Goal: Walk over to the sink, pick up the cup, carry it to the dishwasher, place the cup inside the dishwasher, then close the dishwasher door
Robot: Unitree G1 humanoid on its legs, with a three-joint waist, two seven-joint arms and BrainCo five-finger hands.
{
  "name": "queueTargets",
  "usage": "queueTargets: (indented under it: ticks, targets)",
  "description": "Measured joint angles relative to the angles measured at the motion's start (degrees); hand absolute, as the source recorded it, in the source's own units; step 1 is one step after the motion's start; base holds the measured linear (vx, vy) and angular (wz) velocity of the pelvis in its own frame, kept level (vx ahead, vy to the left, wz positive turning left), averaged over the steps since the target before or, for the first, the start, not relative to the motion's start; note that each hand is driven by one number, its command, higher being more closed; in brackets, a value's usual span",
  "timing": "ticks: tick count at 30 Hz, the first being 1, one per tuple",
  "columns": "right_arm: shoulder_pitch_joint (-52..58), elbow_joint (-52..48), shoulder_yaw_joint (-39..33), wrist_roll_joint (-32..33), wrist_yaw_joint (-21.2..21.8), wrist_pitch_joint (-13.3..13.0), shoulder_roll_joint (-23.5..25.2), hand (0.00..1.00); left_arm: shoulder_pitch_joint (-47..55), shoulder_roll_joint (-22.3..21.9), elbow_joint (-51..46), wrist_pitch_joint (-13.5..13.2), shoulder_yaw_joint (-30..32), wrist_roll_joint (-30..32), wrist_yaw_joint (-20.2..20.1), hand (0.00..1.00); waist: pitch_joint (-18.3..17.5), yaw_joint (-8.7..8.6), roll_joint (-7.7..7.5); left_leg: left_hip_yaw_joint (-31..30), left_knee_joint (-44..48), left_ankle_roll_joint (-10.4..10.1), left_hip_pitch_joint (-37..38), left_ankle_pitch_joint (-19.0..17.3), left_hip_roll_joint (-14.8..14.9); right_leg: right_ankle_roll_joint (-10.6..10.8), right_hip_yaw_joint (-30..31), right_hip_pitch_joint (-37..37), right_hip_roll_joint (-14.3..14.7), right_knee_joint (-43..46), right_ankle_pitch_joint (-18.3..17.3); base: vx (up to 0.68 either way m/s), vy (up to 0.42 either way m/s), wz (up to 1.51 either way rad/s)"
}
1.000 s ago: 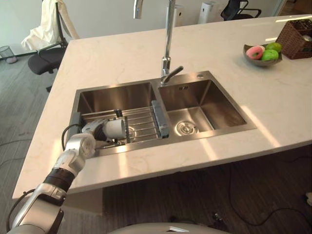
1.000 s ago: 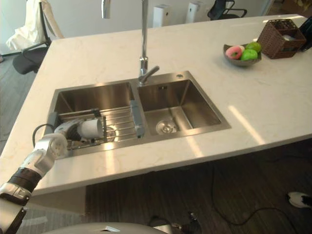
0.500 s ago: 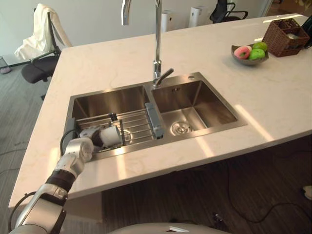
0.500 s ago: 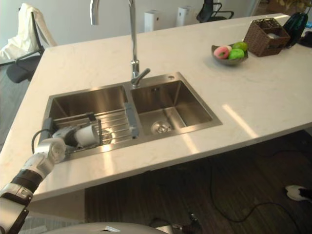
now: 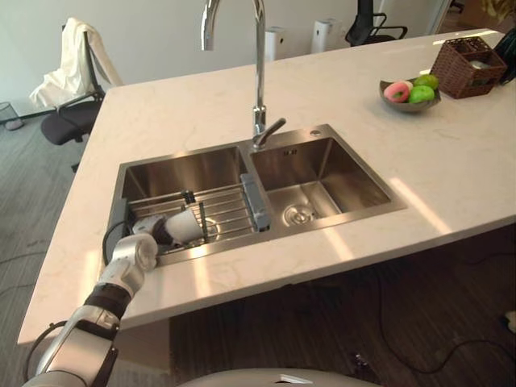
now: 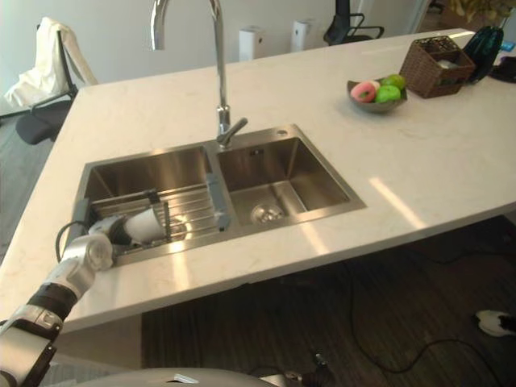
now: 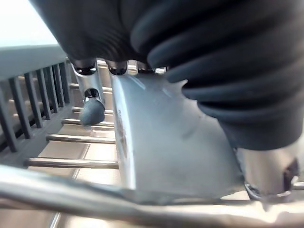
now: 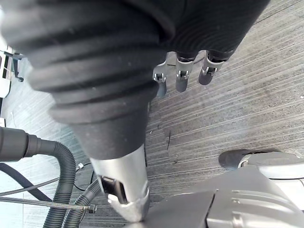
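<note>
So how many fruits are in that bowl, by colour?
Pink fruit: 1
Green fruits: 2
Pale fruit: 1
Total in the bowl: 4

Bench [image 5: 347,89]: cream stone, faint grey veining. Sink [image 5: 343,165]: brushed steel. Cup [image 5: 185,226]: white. Rack [image 5: 230,211]: steel wire, grey end bar. Bowl [image 5: 407,106]: grey, holding pink and green fruit [image 5: 420,93]. Basket [image 5: 472,68]: dark brown weave. Left hand [image 5: 151,230]: silver, dark ribbed cover. Floor [image 8: 266,85]: grey, fine stripes.
</note>
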Motion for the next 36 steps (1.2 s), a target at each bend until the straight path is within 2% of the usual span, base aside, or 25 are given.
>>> queueTargets:
  ticks: [6,9,14,16,21,25,27,32,34,36]
  targets:
    - [-0.17,0.26,0.02,-0.02,0.01,-0.03,-0.03,0.00,0.37,0.34,-1.16,-1.38,-0.01,-4.03,0.67,1.00,-0.04,0.08,-0.09,-0.30,0.01,0.10,0.00,-0.01,-0.27,0.13,-0.37,0.18,-0.15,-0.04,-0.09,0.00,-0.018,0.03]
    - [-0.47,0.45,0.06,-0.03,0.01,-0.06,0.04,0.00,1.49,0.14,-4.04,-2.96,-0.19,-8.36,1.10,1.00,0.00,0.03,-0.22,-0.70,0.01,0.17,0.00,-0.04,-0.43,0.21,-0.70,0.37,-0.32,0.07,-0.13,-0.01,-0.023,0.05]
    - [-0.49,0.45,0.32,-0.03,-0.06,-0.35,0.75,0.00,3.92,-0.43,-9.96,-4.55,0.26,-17.85,6.07,1.00,0.32,0.01,-1.28,-1.74,0.03,0.31,0.11,0.13,-0.53,0.24,-1.88,1.03,-0.39,0.26,-0.16,-0.02,-0.034,0.11]
    - [-0.45,0.45,0.49,-0.03,-0.13,-0.46,0.96,0.00,6.08,-2.18,-13.74,-5.24,1.36,-21.29,8.73,1.00,0.87,0.55,-2.26,-2.05,0.27,0.43,0.17,0.27,-0.52,0.24,-2.23,1.26,-0.57,0.26,-0.16,-0.04,-0.033,0.08]
    - [0.18,0.47,0.38,0.00,-0.84,-0.75,1.38,0.00,10.15,-4.82,-24.13,-7.00,5.49,-31.08,13.56,1.00,0.86,1.41,-2.48,-2.61,0.32,0.55,0.17,0.34,-0.94,0.40,-2.76,1.55,-1.10,0.28,-0.26,-0.02,-0.011,0.06]
    - [1.28,0.47,-0.48,0.22,-1.99,-1.57,1.92,0.00,14.15,-9.36,-36.98,-11.11,10.65,-37.65,18.63,1.00,0.77,2.49,-2.31,-3.50,0.06,0.73,0.19,0.46,-0.95,0.57,-3.79,1.99,-1.22,0.36,-0.42,-0.03,-0.031,0.12]
    - [1.96,0.50,-0.82,0.99,-2.04,-2.03,1.96,0.00,17.39,-11.83,-43.99,-14.66,13.27,-39.78,22.07,1.00,0.59,3.20,-2.03,-3.71,0.00,0.74,0.21,0.51,-0.88,0.50,-4.00,2.01,-1.18,0.54,-0.56,-0.04,-0.035,0.03]
    - [2.68,0.97,-2.38,1.16,-3.16,-2.61,2.83,0.00,21.76,-13.50,-49.66,-21.56,16.90,-41.44,26.28,1.00,0.42,4.21,-1.86,-4.98,-0.01,0.85,0.17,0.77,-0.95,0.52,-5.40,2.50,-1.28,0.72,-0.81,-0.03,-0.029,0.13]
    - [2.84,1.02,-2.36,1.17,-3.15,-2.60,2.82,0.00,24.16,-13.54,-51.48,-24.75,17.86,-42.19,27.91,1.00,0.37,5.23,-2.01,-5.18,-0.01,0.87,0.17,0.86,-0.94,0.48,-5.61,2.58,-1.28,0.75,-0.84,-0.04,-0.024,0.06]
    - [2.81,1.56,-2.35,1.30,-3.17,-2.57,2.81,0.00,25.64,-13.88,-52.25,-26.49,18.93,-42.19,29.17,1.00,0.33,5.66,-2.23,-5.84,-0.02,0.93,0.05,0.98,-1.05,0.51,-6.36,2.86,-1.40,0.65,-0.91,-0.03,-0.026,0.19]
